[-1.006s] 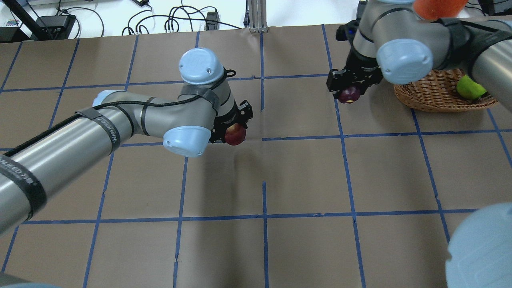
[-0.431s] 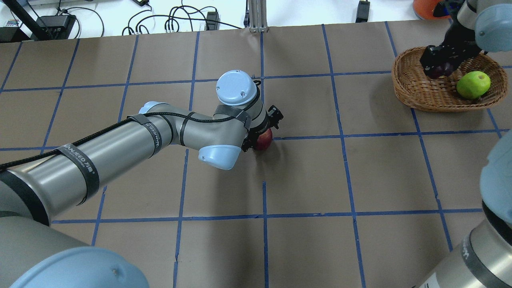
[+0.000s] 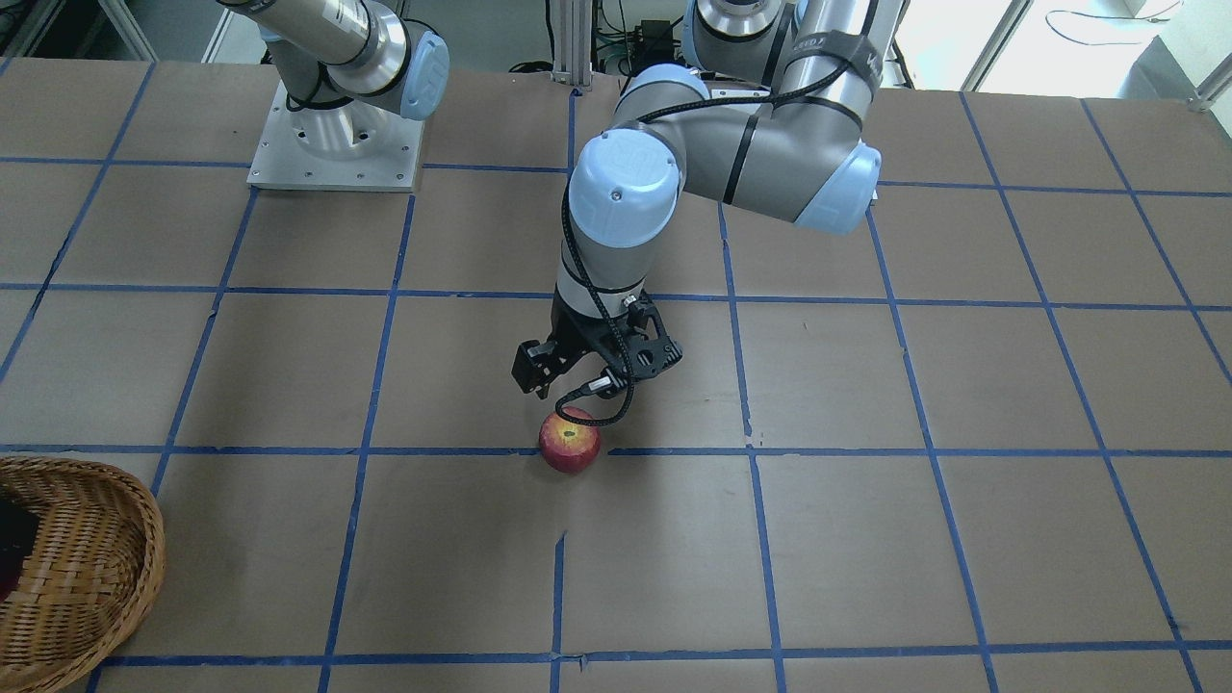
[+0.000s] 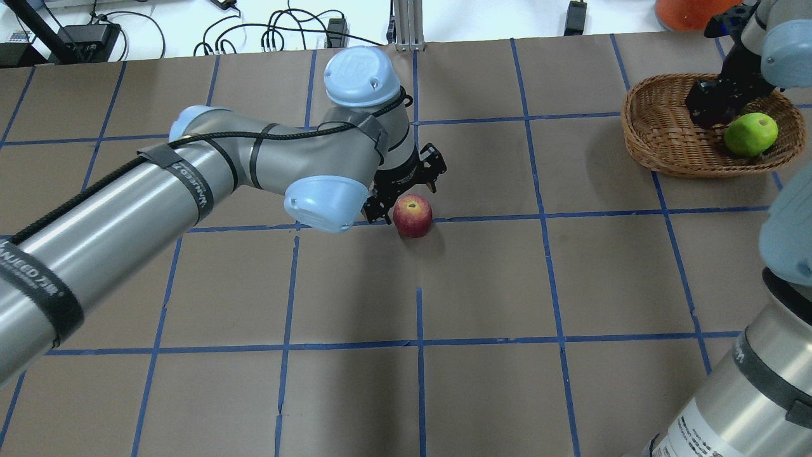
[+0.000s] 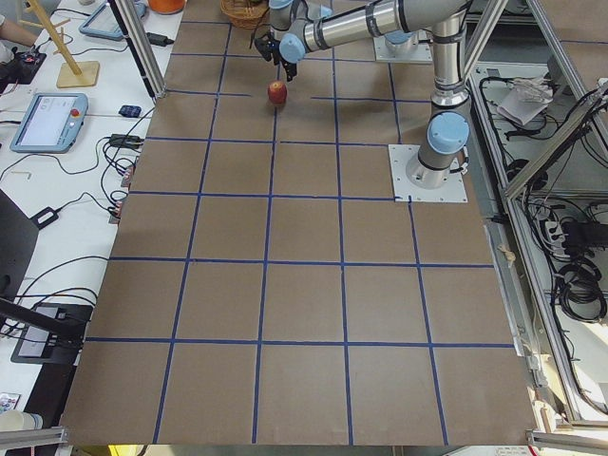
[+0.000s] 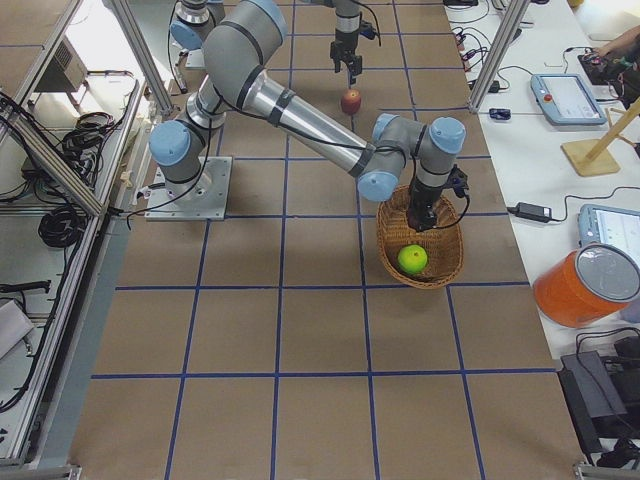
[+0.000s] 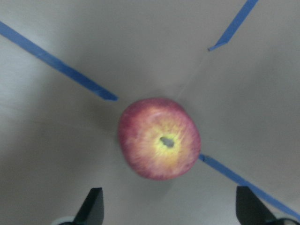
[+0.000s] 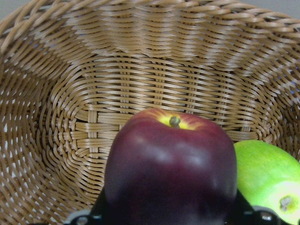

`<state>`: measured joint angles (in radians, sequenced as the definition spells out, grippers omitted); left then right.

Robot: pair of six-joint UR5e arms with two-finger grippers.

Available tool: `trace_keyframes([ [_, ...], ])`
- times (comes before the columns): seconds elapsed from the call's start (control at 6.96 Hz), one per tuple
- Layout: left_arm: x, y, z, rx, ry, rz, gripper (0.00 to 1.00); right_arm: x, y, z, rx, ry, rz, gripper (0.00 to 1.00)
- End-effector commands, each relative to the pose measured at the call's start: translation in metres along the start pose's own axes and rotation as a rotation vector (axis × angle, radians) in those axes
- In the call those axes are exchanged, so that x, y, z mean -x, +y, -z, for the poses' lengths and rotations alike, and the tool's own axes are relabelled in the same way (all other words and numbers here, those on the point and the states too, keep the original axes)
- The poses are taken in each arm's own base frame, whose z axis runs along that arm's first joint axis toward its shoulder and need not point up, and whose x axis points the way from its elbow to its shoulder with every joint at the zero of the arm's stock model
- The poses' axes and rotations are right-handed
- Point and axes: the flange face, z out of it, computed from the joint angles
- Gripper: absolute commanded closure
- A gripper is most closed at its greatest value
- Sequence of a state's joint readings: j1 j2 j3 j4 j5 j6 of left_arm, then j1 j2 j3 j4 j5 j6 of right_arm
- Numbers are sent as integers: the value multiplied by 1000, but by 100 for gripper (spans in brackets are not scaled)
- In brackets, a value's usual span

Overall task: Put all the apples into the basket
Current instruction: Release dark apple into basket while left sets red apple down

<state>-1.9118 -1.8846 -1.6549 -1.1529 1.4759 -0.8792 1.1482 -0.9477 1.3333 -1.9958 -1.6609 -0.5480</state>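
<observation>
The left gripper (image 3: pixel 597 373) has its jaws gaping wide, with the red apple (image 4: pixel 413 216) on the table just beneath them. An off-centre descent could set it rolling. The right gripper (image 4: pixel 713 108) clamps the maroon apple (image 8: pixel 171 173) inside the basket (image 4: pixel 660 152), and the green apple (image 4: pixel 751 134) just beside the jaws could easily be bumped on release.

We see wide bare surface (image 4: pixel 482 279) on every side of the red apple (image 4: pixel 413 216). Our left tool (image 3: pixel 587 380) hangs over it, jaws spread wider than the apple, so both sides have room. In the basket (image 4: pixel 641 136), our right tool (image 4: pixel 710 108) grips the dark apple (image 8: pixel 171 168) right beside the green apple (image 4: pixel 750 134). That end is crowded; the other end has room.
</observation>
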Motion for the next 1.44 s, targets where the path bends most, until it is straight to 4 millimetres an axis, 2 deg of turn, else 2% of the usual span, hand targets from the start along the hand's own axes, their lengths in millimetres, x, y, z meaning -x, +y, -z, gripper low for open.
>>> trace_keyframes([
  [0.0, 61, -2, 96, 1, -77, -228, 0, -6, 5, -17, 35, -20, -17, 37],
  [0.14, 99, -2, 120, 24, -175, -319, 0, -12, 10, -20, 58, -34, -26, 27],
  [0.29, 125, -8, 151, -4, -174, -399, 0, -23, 16, -23, 66, -39, -42, 5],
  [0.43, 150, -27, 167, -16, -161, -493, 0, -24, 17, -22, 73, -42, -44, 0],
  [0.57, 175, -43, 182, -29, -153, -573, 0, -25, 17, -13, 78, -49, -45, 0],
  [0.72, 190, -56, 189, -34, -140, -572, 0, -14, 16, 10, 67, -47, -39, 0],
  [0.86, 192, -58, 187, -30, -134, -568, 0, 30, 13, 65, 47, -61, -48, 0],
  [1.01, 190, -56, 192, -43, -141, -571, 0, 126, 4, 115, 11, -88, 41, 0],
  [1.15, 189, -57, 193, -43, -136, -570, 0, 212, 6, 141, 6, -89, 42, 0],
  [1.29, 189, -59, 194, -55, -146, -565, 0, 305, 11, 138, 67, -200, 26, 0],
])
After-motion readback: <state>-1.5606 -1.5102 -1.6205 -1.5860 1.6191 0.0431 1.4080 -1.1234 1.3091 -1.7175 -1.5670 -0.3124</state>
